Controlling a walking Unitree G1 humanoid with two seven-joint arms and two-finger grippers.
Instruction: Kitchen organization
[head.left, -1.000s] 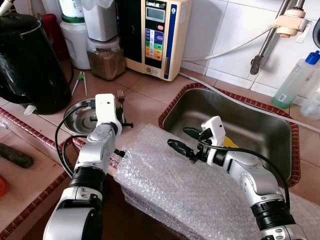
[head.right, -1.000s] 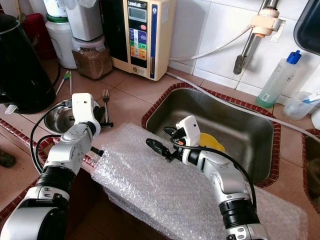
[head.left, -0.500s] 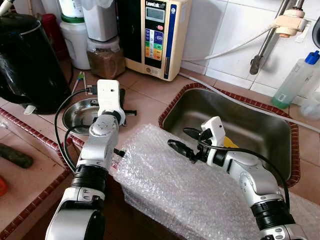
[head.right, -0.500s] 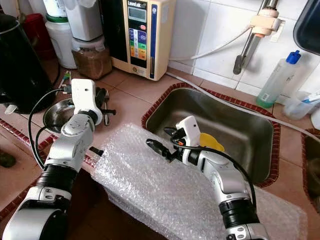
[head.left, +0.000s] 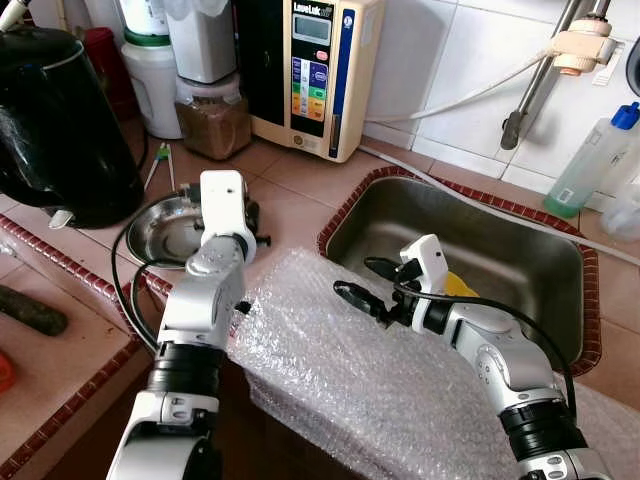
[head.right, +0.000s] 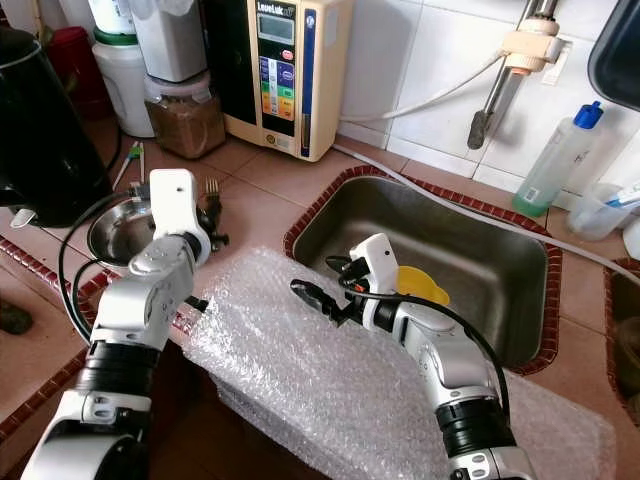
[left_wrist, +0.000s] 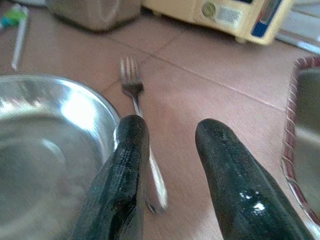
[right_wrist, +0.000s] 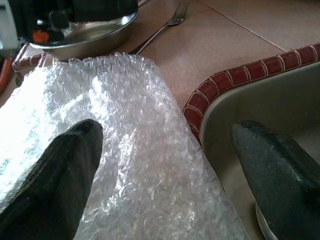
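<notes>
Tiled counter, slim steel fork beside bowl, left gripper fingers parted

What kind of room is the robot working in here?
Most likely a home kitchen: a steel sink set in a tiled counter, a black kettle, and a fork beside a metal bowl.

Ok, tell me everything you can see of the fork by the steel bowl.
The fork is plain shiny metal with a slim handle and tines pointing toward the back wall. It lies flat on the brown tiled counter, right beside the rim of the steel bowl, between the bowl and the sink. The left gripper hangs open just above its handle, one finger over it; contact cannot be told.
</notes>
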